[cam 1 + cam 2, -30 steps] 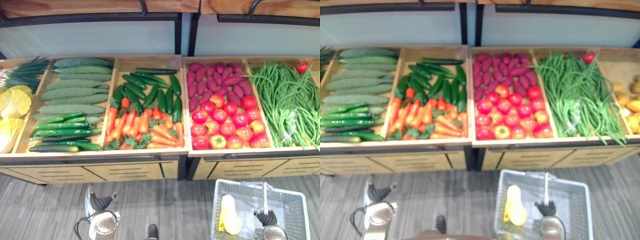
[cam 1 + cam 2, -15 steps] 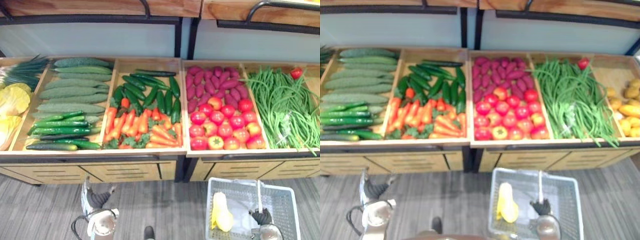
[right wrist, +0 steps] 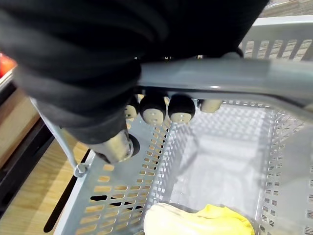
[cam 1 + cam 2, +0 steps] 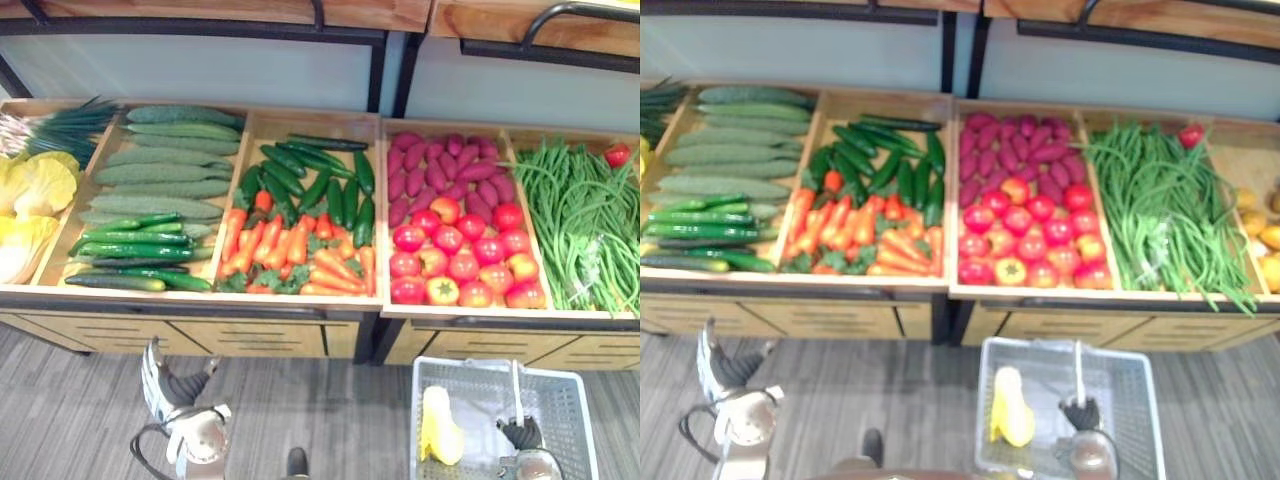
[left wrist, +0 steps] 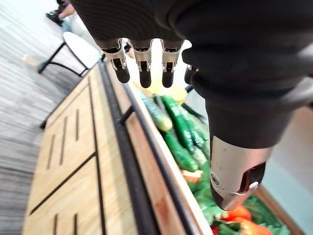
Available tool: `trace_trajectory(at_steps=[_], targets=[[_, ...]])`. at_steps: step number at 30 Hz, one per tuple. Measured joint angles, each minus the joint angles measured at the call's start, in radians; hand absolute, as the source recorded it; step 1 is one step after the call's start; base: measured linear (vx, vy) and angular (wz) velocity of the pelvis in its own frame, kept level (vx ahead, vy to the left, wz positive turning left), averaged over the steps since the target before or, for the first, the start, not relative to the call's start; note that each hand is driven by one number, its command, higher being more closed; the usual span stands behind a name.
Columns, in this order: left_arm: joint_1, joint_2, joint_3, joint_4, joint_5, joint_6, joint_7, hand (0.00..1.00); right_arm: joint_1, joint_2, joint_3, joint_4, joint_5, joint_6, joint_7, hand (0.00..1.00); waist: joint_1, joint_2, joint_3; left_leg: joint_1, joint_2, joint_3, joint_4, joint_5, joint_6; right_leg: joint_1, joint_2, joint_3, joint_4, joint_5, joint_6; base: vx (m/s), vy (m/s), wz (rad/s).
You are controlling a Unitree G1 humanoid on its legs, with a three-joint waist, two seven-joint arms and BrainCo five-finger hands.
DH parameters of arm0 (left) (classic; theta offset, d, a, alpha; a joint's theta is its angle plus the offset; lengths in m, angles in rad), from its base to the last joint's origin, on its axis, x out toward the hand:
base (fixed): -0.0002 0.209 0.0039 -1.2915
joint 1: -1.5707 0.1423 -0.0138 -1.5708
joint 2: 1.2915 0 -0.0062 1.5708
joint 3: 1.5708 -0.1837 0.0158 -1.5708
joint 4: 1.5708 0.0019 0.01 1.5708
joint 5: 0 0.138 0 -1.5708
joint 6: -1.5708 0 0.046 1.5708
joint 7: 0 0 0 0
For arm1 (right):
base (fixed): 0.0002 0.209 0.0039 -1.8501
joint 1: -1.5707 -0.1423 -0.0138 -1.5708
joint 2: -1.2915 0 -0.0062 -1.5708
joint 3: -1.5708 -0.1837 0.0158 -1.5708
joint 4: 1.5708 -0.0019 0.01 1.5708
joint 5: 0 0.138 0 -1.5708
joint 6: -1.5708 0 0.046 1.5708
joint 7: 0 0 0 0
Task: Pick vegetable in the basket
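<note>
- Since a second ago the whole picture has shifted, so the camera has moved; the left hand [image 4: 168, 385] now stands a little higher and more under the cucumbers [image 4: 150, 175], while the basket [image 4: 490, 363] hangs on the right hand [image 4: 520, 433] as before.
- Left eye view: the bench [image 4: 200, 302] carries cucumbers, carrots [image 4: 290, 250], tomatoes [image 4: 460, 262] and green beans [image 4: 585, 230] in separate compartments. The basket hangs in front of the bench, below the tomatoes. A yellow vegetable [image 4: 440, 427] lies in it, at its left side.
- Right eye view: purple sweet potatoes [image 4: 1015, 155] lie behind the tomatoes in the same compartment. The left hand is in front of the bench and apart from it.
- Left wrist view: the fingers [image 5: 142, 63] of the left hand are straight, side by side, and hold nothing. Past them are the bench's front edge and the dark green cucumbers.
- Right wrist view: the fingers of the right hand are curled round the grey handle [image 3: 220, 76] of the basket. The yellow vegetable lies on the basket's bottom below them.
</note>
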Motion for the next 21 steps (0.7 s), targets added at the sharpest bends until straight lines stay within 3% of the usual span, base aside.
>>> trace_trajectory(at_steps=[8, 11, 15, 17, 21], targets=[[-0.051, 0.035, -0.024, -0.120, 0.039, 0.001, 0.025, 0.00, 0.006, -0.002, 0.011, -0.008, -0.001, 0.000, 0.001, 1.00, -0.006, 0.005, -0.002, 0.010, 0.007, 0.023, 0.000, 0.000, 0.000, -0.011, 0.002, 0.027, 0.006, 0.000, -0.001, -0.04, -0.004, -0.08], [-0.095, 0.049, -0.034, -0.118, 0.039, 0.021, 0.019, 0.00, -0.002, -0.020, 0.041, -0.022, -0.001, 0.000, 0.005, 1.00, -0.009, 0.009, 0.001, 0.005, 0.008, 0.042, 0.000, 0.000, 0.000, -0.033, 0.002, 0.052, 0.008, 0.001, 0.001, -0.01, 0.003, -0.21], [-0.221, 0.139, -0.047, 0.026, 0.061, 0.037, 0.015, 0.00, -0.025, -0.065, 0.080, -0.064, -0.006, 0.002, 0.011, 1.00, -0.026, 0.021, 0.006, -0.029, 0.013, 0.075, 0.003, 0.001, 0.001, -0.087, 0.007, 0.087, 0.008, 0.018, -0.001, 0.01, 0.003, -0.26], [-0.315, 0.192, -0.053, 0.134, 0.061, 0.067, 0.017, 0.00, -0.052, -0.090, 0.107, -0.103, -0.019, 0.001, 0.011, 1.00, -0.031, 0.021, 0.022, -0.044, 0.017, 0.106, 0.007, 0.003, 0.002, -0.125, 0.011, 0.118, 0.007, 0.031, -0.006, 0.02, 0.008, -0.36], [-0.408, 0.231, -0.060, 0.157, 0.061, 0.086, 0.017, 0.00, -0.076, -0.117, 0.119, -0.142, -0.020, 0.000, 0.011, 1.00, -0.046, 0.017, 0.048, -0.080, 0.023, 0.119, 0.007, 0.012, 0.002, -0.182, 0.013, 0.150, 0.027, 0.038, -0.010, 0.00, -0.005, -0.16]])
